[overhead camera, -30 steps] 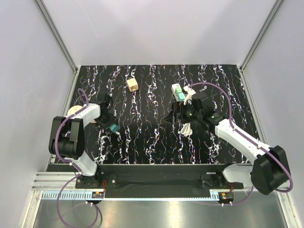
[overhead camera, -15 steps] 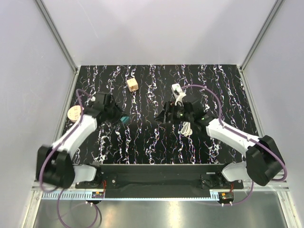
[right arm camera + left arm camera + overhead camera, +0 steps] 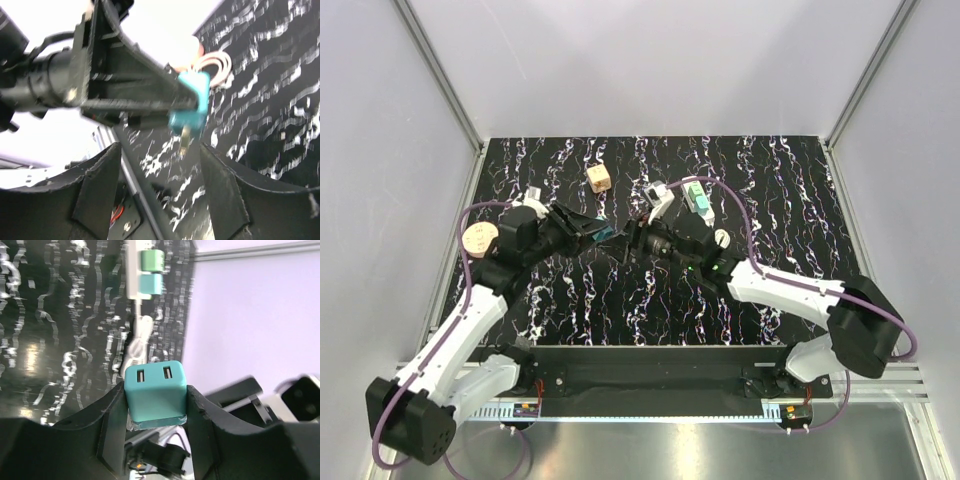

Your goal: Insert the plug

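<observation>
A small light-green body is sitting on the white power strip [image 3: 132,270], next to a teal piece [image 3: 150,284]. From above, the strip lies at the back right of centre. My left gripper [image 3: 155,405] is shut on the plug, a teal cube-like block [image 3: 155,392] with two slots on its face. It holds the block [image 3: 603,233] above mid-table. My right gripper [image 3: 630,240] faces it, open, close to the block. In the right wrist view the block [image 3: 192,107] and its metal prong hang just beyond the right gripper [image 3: 160,185], untouched.
A wooden cube [image 3: 599,178] lies at the back left of centre. A round tan disc [image 3: 478,238] sits at the left edge. The strip's white cord [image 3: 718,240] coils by the right arm. Pale walls close in the black marbled table [image 3: 780,180].
My left arm has swung in from the left and carried the teal block to the centre. My right gripper left the strip, moved left to meet it, and its jaws have narrowed.
</observation>
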Controlling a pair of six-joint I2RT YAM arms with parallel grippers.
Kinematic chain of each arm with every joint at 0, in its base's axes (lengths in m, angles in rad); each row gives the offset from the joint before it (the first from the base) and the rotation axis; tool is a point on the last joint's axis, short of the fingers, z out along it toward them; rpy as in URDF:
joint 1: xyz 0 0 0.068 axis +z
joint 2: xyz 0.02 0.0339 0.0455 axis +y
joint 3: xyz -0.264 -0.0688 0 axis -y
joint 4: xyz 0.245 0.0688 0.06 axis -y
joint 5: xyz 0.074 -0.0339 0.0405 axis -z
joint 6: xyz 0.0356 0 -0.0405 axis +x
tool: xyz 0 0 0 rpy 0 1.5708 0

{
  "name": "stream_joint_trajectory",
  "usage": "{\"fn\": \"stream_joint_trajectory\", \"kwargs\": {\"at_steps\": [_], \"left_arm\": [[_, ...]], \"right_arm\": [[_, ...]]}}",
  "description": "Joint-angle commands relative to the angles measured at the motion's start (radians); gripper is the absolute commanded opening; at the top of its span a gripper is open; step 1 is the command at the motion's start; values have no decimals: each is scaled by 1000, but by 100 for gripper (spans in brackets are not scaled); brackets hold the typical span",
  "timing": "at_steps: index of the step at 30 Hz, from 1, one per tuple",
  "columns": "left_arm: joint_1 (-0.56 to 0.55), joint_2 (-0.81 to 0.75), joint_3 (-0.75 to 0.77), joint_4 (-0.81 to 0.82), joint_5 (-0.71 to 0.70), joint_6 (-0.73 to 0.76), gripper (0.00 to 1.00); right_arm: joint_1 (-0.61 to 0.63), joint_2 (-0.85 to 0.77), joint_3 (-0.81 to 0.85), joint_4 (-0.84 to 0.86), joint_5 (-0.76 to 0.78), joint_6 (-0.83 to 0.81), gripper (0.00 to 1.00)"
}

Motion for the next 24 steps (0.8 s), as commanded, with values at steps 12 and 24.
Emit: {"fn": "stream_joint_trajectory", "kwargs": {"at_steps": [12, 24], "left_arm": [[-12, -155, -38, 61, 106, -56, 0], [-12, -116, -38, 168, 303, 79, 73]], "right_arm": [[68, 75, 81, 154, 232, -179, 41], [68, -27, 34, 133, 107, -288, 0]]}}
